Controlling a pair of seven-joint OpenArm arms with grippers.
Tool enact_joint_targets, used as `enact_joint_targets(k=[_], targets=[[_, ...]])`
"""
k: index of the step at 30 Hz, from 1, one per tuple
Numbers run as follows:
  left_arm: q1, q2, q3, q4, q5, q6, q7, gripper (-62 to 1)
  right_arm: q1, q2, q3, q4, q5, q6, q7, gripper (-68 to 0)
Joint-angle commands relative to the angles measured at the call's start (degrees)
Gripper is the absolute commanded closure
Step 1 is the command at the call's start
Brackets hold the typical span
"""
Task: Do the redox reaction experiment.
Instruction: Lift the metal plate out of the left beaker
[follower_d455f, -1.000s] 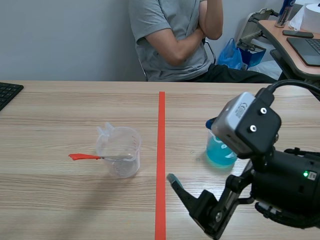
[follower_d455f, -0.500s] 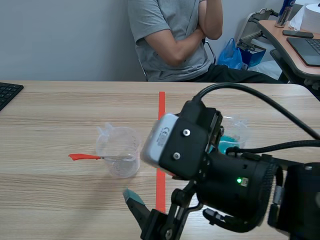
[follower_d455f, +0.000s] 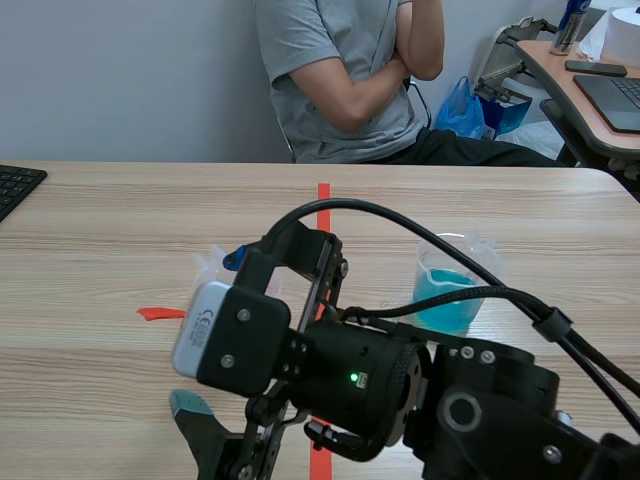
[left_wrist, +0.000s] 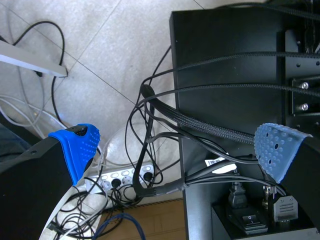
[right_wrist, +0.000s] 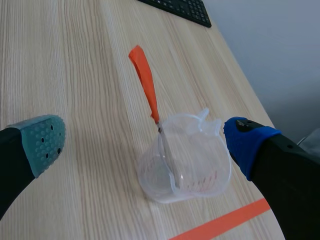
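Observation:
A clear plastic beaker (right_wrist: 186, 161) stands on the wooden table with a red-handled metal spatula (right_wrist: 144, 80) leaning in it. My right gripper (right_wrist: 145, 145) is open, and the beaker sits just ahead, between its spread fingers and touching neither. In the scene view the right arm reaches past the red tape line and hides most of that beaker (follower_d455f: 207, 266); the spatula's red handle (follower_d455f: 158, 313) pokes out to the left. A second beaker with blue liquid (follower_d455f: 448, 292) stands right of the line. My left gripper (left_wrist: 177, 150) is open, off the table, over floor cables.
A person (follower_d455f: 345, 75) sits across the table with folded arms. A black keyboard (follower_d455f: 14, 186) lies at the far left edge. A side desk (follower_d455f: 590, 80) with a laptop stands at the back right. Below the left gripper are a black cabinet (left_wrist: 225, 65) and a power strip (left_wrist: 117, 181).
The right arm has swept left across the tape line, from beside the blue-liquid beaker to the clear beaker. The blue beaker is now uncovered. The gripper has stayed open.

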Motion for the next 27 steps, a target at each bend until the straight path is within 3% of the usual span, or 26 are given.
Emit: enact_joint_targets(k=[1, 6, 9, 16, 18, 21, 24, 27], targets=[[0.15, -0.22, -0.07, 0.57, -0.11, -0.09, -0.76, -62.3, 1.84, -0.63, -0.39, 0.22, 0.39, -1.07, 1.05, -67.9], [-0.79, -0.17, -0.07, -0.46, -0.13, -0.07, -0.76, -62.3, 4.87, -2.86, -2.86, -3.26, 0.39, -2.58, 1.36, -67.9], [-1.01, -0.17, -0.07, -0.46, -0.15, -0.07, -0.81, -62.3, 6.29, -4.28, -3.74, -5.05, 0.39, -5.25, 1.66, -67.9], [-1.05, -0.17, -0.07, -0.46, -0.13, -0.04, -0.79, -62.3, 8.33, -5.4, -4.02, -5.81, 0.39, -5.62, 1.84, -67.9], [-1.05, -0.17, -0.07, -0.46, -0.13, -0.04, -0.79, -62.3, 8.5, -5.4, -4.02, -5.81, 0.39, -6.88, 1.84, -67.9], [-1.05, -0.17, -0.07, -0.46, -0.13, -0.04, -0.79, -62.3, 8.61, -5.38, -3.98, -5.81, 0.39, -8.13, 1.9, -57.8], [-1.05, -0.15, -0.07, -0.46, -0.13, -0.09, -0.81, -62.3, 8.61, -5.38, -3.98, -5.81, 0.39, -8.15, 2.38, -42.2], [-1.05, -0.17, -0.07, -0.46, -0.13, -0.09, -0.81, -62.3, 8.61, -5.38, -3.98, -5.81, 0.39, -8.15, 3.76, -33.4]])
